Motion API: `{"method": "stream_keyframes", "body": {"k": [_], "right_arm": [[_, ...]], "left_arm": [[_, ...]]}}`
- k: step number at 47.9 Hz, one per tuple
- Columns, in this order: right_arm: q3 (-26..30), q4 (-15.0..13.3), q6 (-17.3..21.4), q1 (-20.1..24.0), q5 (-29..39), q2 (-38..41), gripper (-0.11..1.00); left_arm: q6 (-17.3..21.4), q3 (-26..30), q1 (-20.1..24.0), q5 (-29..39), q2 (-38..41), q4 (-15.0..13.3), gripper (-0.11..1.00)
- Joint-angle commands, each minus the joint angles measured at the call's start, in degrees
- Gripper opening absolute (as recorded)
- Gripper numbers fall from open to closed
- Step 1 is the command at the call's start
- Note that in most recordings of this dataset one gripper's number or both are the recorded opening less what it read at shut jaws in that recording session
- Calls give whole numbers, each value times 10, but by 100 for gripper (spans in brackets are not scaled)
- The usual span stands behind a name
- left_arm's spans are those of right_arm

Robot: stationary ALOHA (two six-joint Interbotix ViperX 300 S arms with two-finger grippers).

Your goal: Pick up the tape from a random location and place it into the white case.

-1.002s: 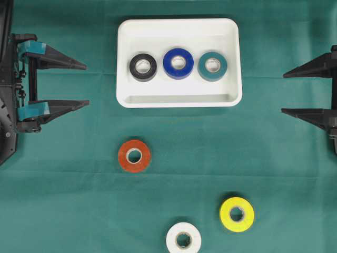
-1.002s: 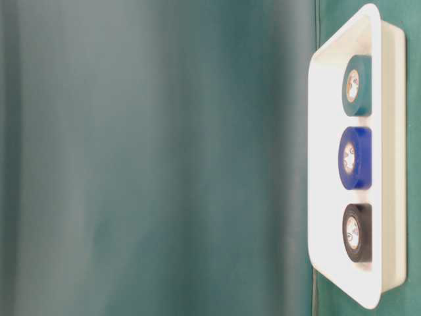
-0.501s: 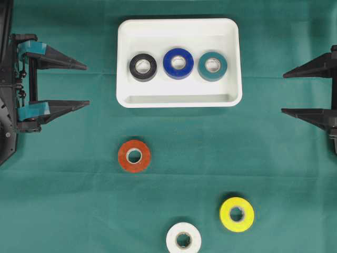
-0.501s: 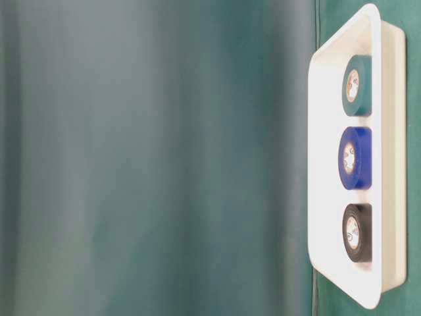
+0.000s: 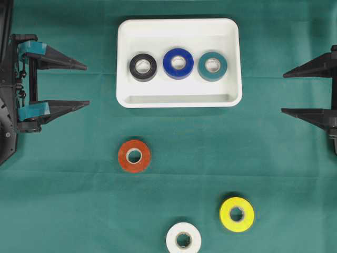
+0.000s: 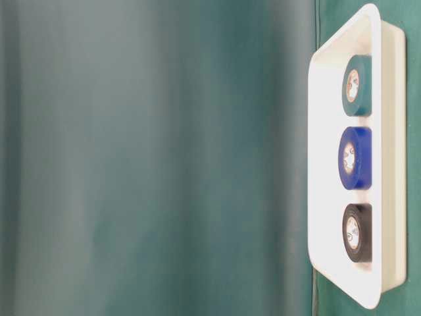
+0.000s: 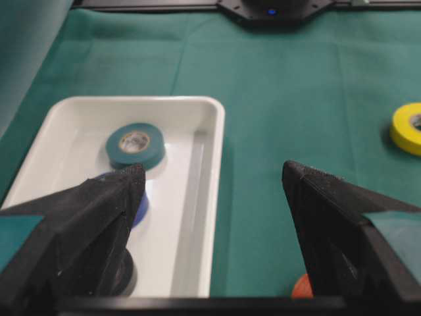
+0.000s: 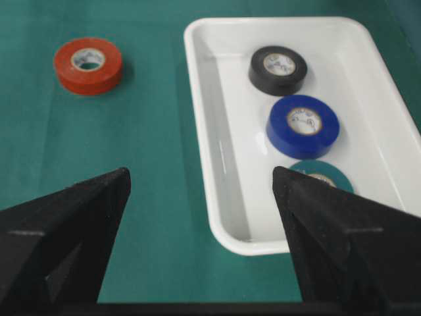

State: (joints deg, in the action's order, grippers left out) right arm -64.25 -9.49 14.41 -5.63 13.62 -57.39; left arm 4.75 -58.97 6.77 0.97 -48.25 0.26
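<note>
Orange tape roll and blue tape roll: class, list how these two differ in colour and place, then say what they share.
Colour: the orange tape roll is orange-red; the blue tape roll is deep blue.
Place: the orange tape roll lies on the green cloth, outside the white case; the blue tape roll lies inside it, between a black roll and a teal roll.
Shared: both lie flat, core hole up, untouched by either gripper.

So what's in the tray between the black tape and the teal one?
The blue tape sits between the black tape and the teal tape, all three in a row inside the white case. The overhead view shows it best.
</note>
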Motion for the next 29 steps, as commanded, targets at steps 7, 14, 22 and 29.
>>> {"method": "stream_keyframes", "body": {"k": [7, 14, 22, 29], "right_arm": [[14, -2, -1, 0, -4, 4, 84], [14, -2, -1, -1, -4, 4, 84], [13, -2, -1, -1, -5, 4, 84], [13, -2, -1, -1, -5, 4, 84]], "left_arm": [[-1, 6, -2, -5, 9, -1, 84], [-1, 6, -2, -4, 11, -2, 84], [-1, 6, -1, -4, 12, -2, 84], [-1, 6, -1, -4, 12, -2, 84]]}}
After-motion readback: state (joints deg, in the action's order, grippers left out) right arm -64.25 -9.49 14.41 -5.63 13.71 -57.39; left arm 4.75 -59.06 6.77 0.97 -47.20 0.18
